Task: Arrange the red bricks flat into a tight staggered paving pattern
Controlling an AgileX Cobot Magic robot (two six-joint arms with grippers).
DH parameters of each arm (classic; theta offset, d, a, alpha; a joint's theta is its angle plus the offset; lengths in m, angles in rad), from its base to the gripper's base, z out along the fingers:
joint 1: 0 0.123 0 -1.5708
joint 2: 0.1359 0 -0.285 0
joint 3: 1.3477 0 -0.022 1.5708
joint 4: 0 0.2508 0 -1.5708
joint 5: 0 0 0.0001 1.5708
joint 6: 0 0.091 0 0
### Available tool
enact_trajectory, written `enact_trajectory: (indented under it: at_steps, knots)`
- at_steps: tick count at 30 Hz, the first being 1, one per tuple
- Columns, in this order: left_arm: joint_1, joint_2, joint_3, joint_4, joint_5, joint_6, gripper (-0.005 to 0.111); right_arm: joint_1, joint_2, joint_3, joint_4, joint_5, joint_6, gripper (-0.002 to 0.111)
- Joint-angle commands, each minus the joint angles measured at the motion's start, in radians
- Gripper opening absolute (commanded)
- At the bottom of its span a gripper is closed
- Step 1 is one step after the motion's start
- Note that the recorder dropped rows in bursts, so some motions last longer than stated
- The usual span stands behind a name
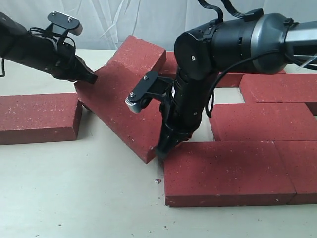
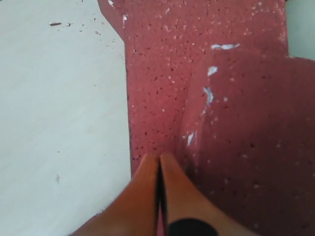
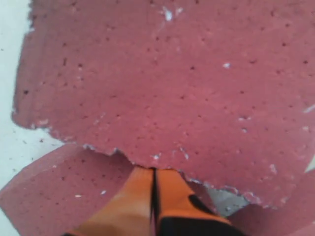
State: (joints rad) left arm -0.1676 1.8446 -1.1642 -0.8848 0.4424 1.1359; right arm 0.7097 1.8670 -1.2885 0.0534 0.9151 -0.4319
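Judging by the layout, you're seating one piece. The laid bricks (image 1: 233, 171) fill 3 to 5 o'clock in the exterior view; the tilted brick (image 1: 124, 104) leans at centre, low corner against them. Your left gripper (image 1: 89, 75), pressed together, touches its 10 o'clock end; your right gripper (image 1: 163, 151), also pressed together, wedges at that corner. Next likely calls for lowering and squaring it. Both wrist views show a chipped edge (image 3: 106, 149).
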Motion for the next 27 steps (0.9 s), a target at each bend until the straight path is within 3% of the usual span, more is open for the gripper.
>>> enact_trajectory:
  at_steps: [1,7,15,22,27]
  knots:
    - [-0.004,-0.037,-0.002,0.063,0.098,-0.045,0.000,-0.001,-0.048,-0.002,-0.071,-0.092,0.038,-0.001]
    - [-0.004,-0.048,-0.002,0.172,0.137,-0.142,0.000,-0.037,-0.118,-0.010,-0.113,-0.141,0.042,-0.001]
    - [-0.019,-0.069,-0.002,0.172,0.296,-0.142,0.000,-0.190,-0.120,-0.026,-0.130,-0.186,0.042,-0.001]
    - [-0.126,-0.069,-0.002,0.137,0.246,-0.104,0.000,-0.284,-0.120,-0.026,-0.130,-0.180,0.042,-0.001]
    - [-0.212,-0.065,-0.002,0.132,0.117,-0.093,0.000,-0.303,-0.125,-0.026,-0.202,-0.129,0.044,-0.001]
